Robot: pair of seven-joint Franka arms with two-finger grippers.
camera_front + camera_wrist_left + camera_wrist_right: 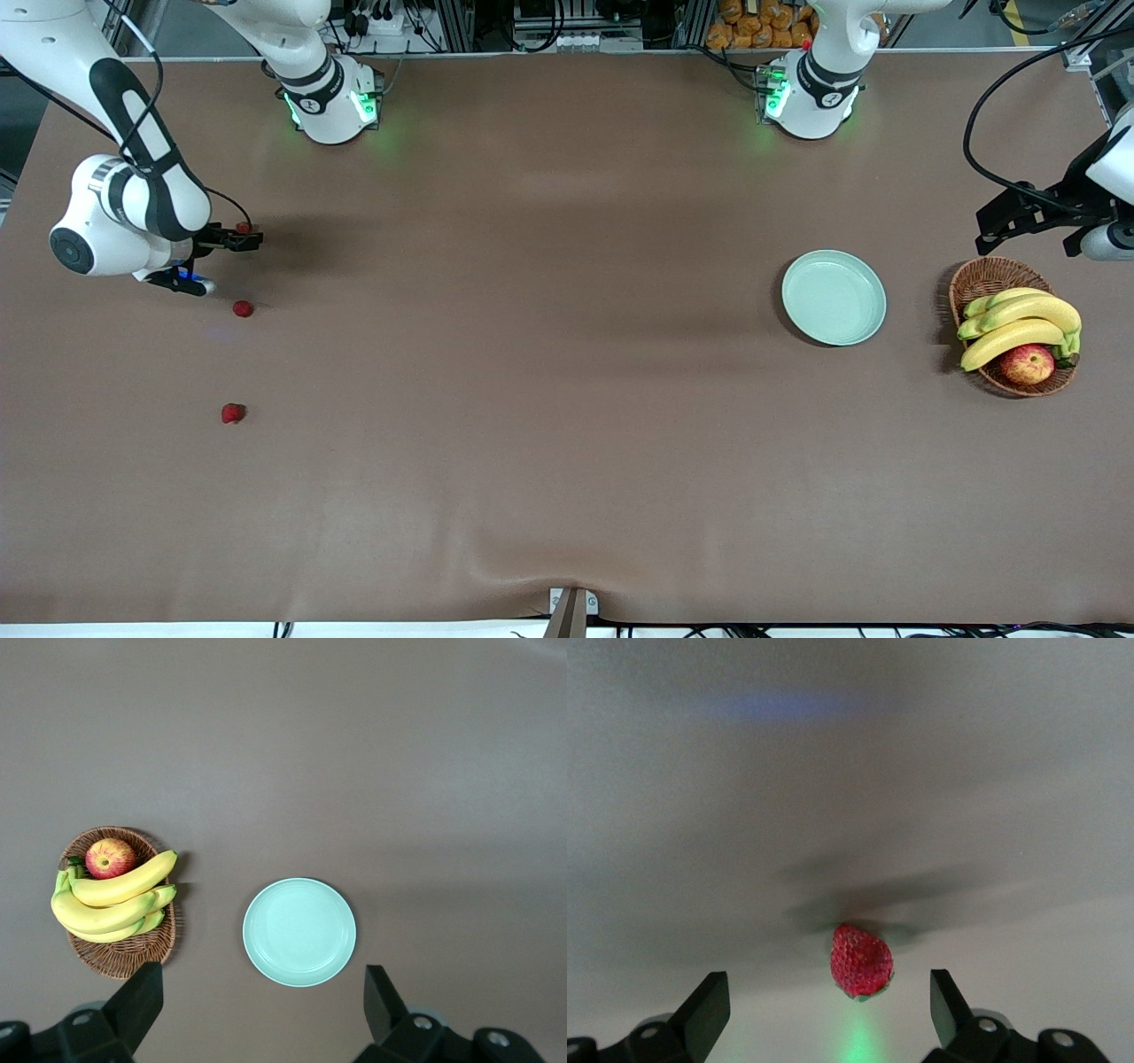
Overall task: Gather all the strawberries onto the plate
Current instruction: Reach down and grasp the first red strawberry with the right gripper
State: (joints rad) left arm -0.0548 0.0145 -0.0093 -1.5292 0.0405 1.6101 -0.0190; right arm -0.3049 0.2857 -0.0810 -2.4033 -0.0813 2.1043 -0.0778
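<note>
Fingers spread wide on the right gripper (831, 1010), and dead between them sits a strawberry (862, 960), resting on the desk (532, 399) with nothing gripped yet! Its long axis runs along the line of approach, leafy end toward the wrist, so the two pads look set to close across its narrow width — that alignment is what the coming pinch turns on. Starting nearest the front camera, one strawberry (232, 413) lies alone at the right arm's end of the desk; a little farther off sits a second strawberry (243, 308); farther again, the right gripper hangs low over the third, the one peeking out red at its tips. All three berries are close to the right arm and well apart from the plate (834, 297), which lies bare toward the left arm's end, beside a wicker basket (982, 276) of bananas (1019, 323) and an apple (1028, 364). Over there the left gripper (264, 1008) waits high above the desk near the basket, fingers open and holding nothing. My read: the right arm is plainly the one placed for this pick.
</note>
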